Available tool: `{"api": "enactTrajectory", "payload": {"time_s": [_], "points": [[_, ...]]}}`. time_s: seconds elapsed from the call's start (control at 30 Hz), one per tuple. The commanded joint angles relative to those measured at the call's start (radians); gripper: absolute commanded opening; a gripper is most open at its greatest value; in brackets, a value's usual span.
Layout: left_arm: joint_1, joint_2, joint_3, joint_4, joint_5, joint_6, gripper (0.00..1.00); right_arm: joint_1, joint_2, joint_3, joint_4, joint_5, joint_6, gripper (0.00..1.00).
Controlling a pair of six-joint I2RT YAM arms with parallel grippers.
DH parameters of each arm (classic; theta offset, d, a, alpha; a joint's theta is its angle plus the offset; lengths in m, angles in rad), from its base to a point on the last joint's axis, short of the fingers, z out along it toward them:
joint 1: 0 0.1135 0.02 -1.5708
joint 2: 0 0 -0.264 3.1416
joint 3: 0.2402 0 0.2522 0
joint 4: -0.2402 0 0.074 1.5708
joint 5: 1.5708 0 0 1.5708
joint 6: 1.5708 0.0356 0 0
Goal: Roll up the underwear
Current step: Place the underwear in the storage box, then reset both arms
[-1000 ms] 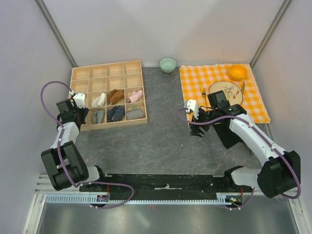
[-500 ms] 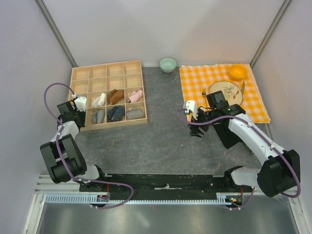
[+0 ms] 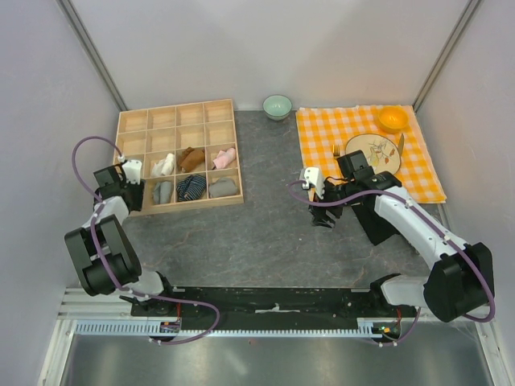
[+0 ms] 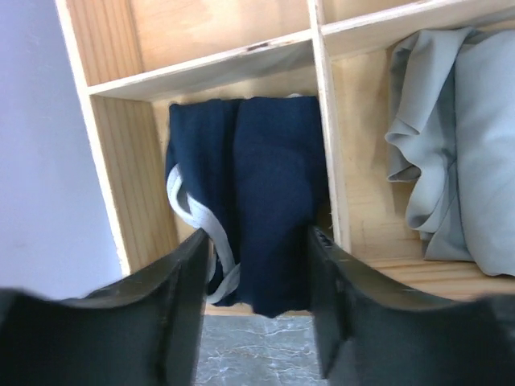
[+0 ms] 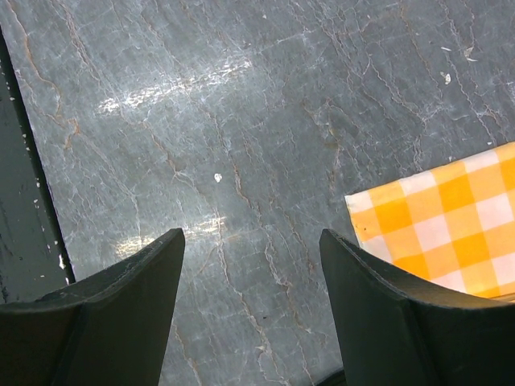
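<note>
Left wrist view shows the rolled navy blue fabric underwear (image 4: 265, 201) with white trim sitting in the corner compartment of the wooden divided tray (image 4: 137, 161), where the open left gripper (image 4: 259, 237) straddling it could snag the loose trim and unroll it.

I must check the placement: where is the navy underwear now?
In the left wrist view, the navy underwear lies folded in the near-left corner compartment of the wooden organizer, the grey garment in the compartment to its right.
</note>
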Motion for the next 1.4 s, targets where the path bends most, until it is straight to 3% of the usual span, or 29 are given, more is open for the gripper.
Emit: {"api": "enactTrajectory", "payload": {"time_s": [0.0, 0.07, 0.23, 0.37, 0.43, 0.53, 0.6, 0.73, 0.8, 0.83, 0.9, 0.93, 1.0, 1.17, 1.37], "points": [[0.006, -0.049, 0.032, -0.036, -0.048, -0.081, 0.7, 0.007, -0.001, 0.0, 0.015, 0.005, -0.002, 0.76], [0.006, -0.076, 0.066, -0.073, -0.063, -0.141, 0.8, 0.012, -0.001, 0.0, 0.012, 0.007, -0.002, 0.76], [0.006, -0.151, 0.155, -0.186, -0.053, -0.235, 0.82, 0.018, -0.006, -0.001, 0.014, 0.013, -0.005, 0.76], [0.006, -0.265, 0.231, -0.266, 0.105, -0.469, 0.83, 0.016, -0.012, -0.001, 0.017, 0.059, -0.007, 0.76], [0.003, -0.303, 0.25, -0.289, 0.186, -0.618, 0.91, 0.01, -0.014, -0.004, 0.025, 0.068, -0.004, 0.77], [-0.044, -0.378, 0.255, -0.312, 0.352, -0.77, 0.92, -0.014, -0.026, -0.007, 0.038, 0.088, 0.002, 0.77], [-0.119, -0.425, 0.282, -0.356, 0.386, -0.757, 0.93, -0.068, -0.056, -0.019, 0.057, 0.053, 0.013, 0.77], [-0.404, -0.5, 0.334, -0.504, 0.267, -0.674, 0.93, -0.171, -0.126, -0.015, 0.138, 0.051, 0.076, 0.8], [-0.44, -0.573, 0.321, -0.536, 0.216, -0.651, 0.93, -0.204, -0.182, 0.011, 0.166, 0.102, 0.116, 0.87], [-0.475, -0.598, 0.311, -0.539, 0.216, -0.645, 0.94, -0.211, -0.201, 0.025, 0.196, 0.175, 0.134, 0.95], [-0.475, -0.656, 0.276, -0.544, 0.223, -0.607, 0.94, -0.223, -0.25, 0.074, 0.236, 0.262, 0.243, 0.98], [-0.475, -0.714, 0.262, -0.542, 0.233, -0.594, 0.94, -0.221, -0.262, 0.083, 0.3, 0.397, 0.31, 0.98], [-0.483, -0.766, 0.209, -0.51, 0.276, -0.604, 0.94, -0.221, -0.276, 0.121, 0.327, 0.52, 0.477, 0.98], [-0.506, -0.92, 0.066, -0.374, 0.424, -0.669, 0.95, -0.224, -0.271, 0.206, 0.239, 0.583, 0.622, 0.98], [-0.521, -0.916, 0.009, -0.288, 0.483, -0.707, 0.95, -0.31, -0.294, 0.28, 0.19, 0.608, 0.697, 0.98]]}}
